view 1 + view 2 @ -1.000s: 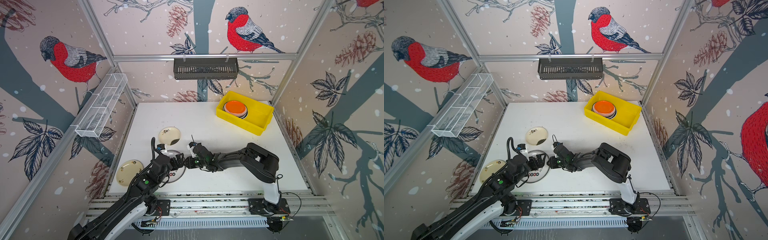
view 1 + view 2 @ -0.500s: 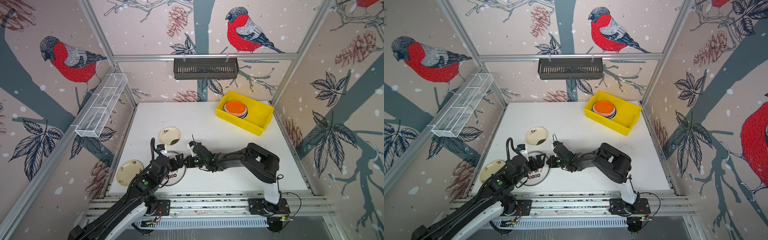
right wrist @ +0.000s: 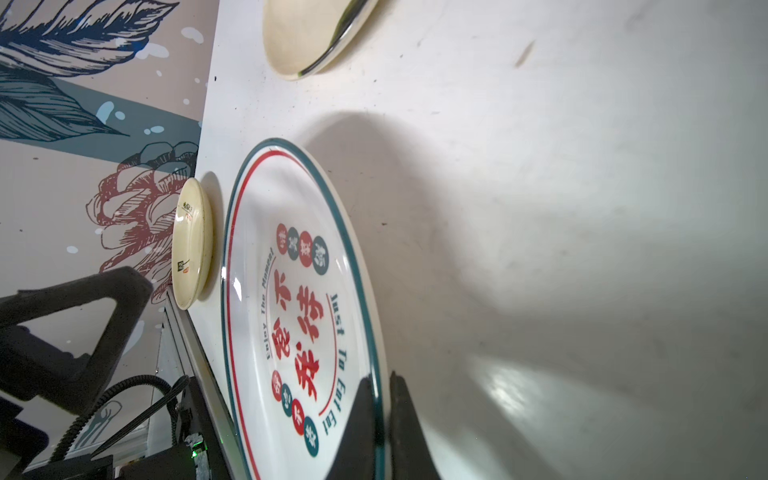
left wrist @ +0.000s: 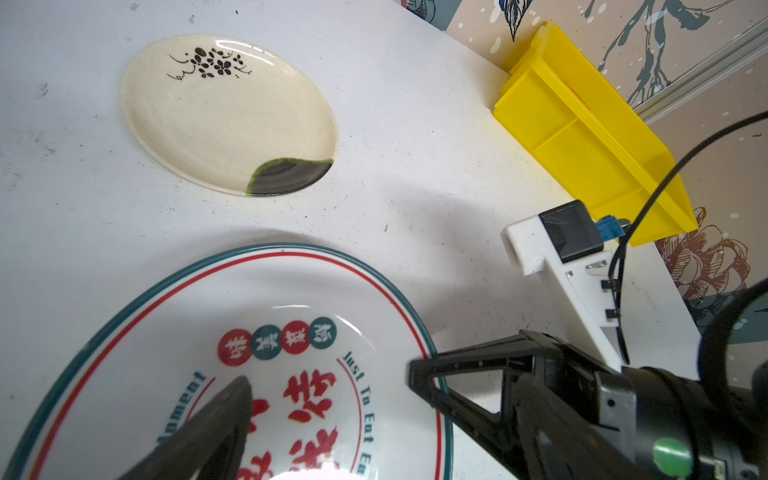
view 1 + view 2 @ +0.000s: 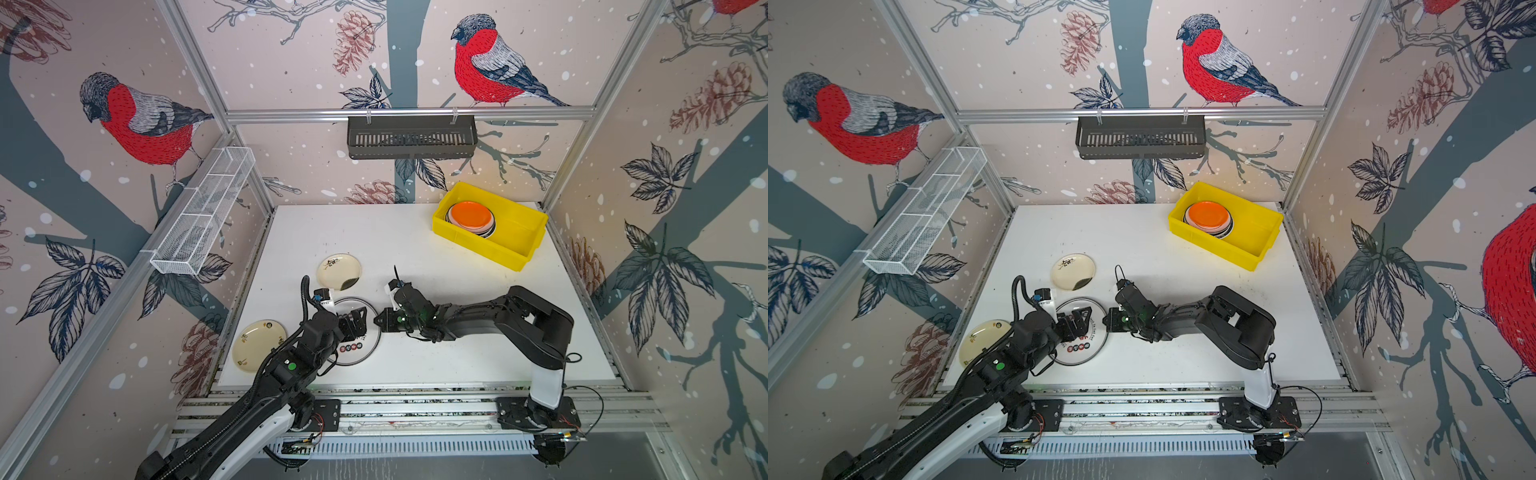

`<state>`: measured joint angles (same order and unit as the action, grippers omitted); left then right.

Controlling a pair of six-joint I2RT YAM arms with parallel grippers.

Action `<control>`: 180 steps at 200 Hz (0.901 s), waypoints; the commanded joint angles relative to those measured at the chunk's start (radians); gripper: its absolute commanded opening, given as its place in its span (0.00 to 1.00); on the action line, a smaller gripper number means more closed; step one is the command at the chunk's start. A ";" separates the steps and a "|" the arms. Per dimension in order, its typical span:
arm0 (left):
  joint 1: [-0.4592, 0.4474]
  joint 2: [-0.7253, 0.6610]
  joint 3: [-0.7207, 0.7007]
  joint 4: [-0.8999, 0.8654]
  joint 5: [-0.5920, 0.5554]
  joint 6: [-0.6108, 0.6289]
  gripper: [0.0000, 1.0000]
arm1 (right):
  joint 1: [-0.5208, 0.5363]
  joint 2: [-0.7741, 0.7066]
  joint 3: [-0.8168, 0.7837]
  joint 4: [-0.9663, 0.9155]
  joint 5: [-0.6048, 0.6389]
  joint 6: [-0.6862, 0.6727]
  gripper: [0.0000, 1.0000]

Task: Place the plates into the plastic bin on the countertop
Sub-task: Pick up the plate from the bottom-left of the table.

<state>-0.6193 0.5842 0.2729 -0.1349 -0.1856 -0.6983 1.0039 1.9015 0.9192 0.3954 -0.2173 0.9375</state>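
A white plate with red characters (image 5: 365, 353) (image 5: 1079, 351) (image 4: 291, 311) (image 3: 291, 291) lies on the countertop (image 5: 415, 257) near the front left. My right gripper (image 5: 376, 322) (image 5: 1106, 322) (image 3: 380, 378) is shut on its teal rim, on the side toward the right arm. My left gripper (image 5: 355, 322) (image 5: 1077, 320) (image 4: 384, 415) hangs open just over the same plate, holding nothing. A cream plate with a dark sprig (image 5: 338, 272) (image 5: 1072, 272) (image 4: 228, 112) lies behind. Another cream plate (image 5: 258, 345) (image 5: 978, 338) (image 3: 191, 245) sits at the left edge. The yellow plastic bin (image 5: 519, 249) (image 5: 1254, 253) (image 4: 582, 137) holds stacked plates, orange plate (image 5: 469, 214) on top.
A black slatted basket (image 5: 411, 137) hangs on the back rail and a white wire basket (image 5: 203, 216) on the left rail, both above the countertop. The bin stands at the back right corner. The two arms meet over the front-left plate.
My right gripper's fingers have closed the last bit onto the plate's rim. Only my right arm has shifted slightly, moving the white plate with it, and the other plates lie where they were.
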 commanded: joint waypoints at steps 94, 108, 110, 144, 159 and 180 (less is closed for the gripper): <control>0.001 0.020 -0.003 0.039 0.019 0.003 0.98 | -0.166 -0.227 -0.186 -0.060 0.108 -0.045 0.01; 0.001 0.030 -0.003 0.048 0.024 0.003 0.98 | -0.191 -0.266 -0.214 -0.061 0.112 -0.045 0.01; 0.001 0.030 -0.003 0.050 0.025 0.003 0.98 | -0.195 -0.272 -0.219 -0.061 0.113 -0.045 0.01; 0.001 0.067 0.000 0.093 0.045 0.023 0.98 | -0.249 -0.370 -0.285 -0.069 0.120 -0.046 0.01; 0.001 0.091 0.002 0.129 0.068 0.036 0.98 | -0.272 -0.415 -0.319 -0.078 0.133 -0.046 0.01; 0.000 0.150 0.017 0.209 0.154 0.112 0.98 | -0.309 -0.483 -0.375 -0.082 0.134 -0.032 0.01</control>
<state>-0.6189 0.6884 0.2718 -0.0536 -0.1249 -0.6678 0.7219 1.4754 0.5850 0.2974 -0.0967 0.8909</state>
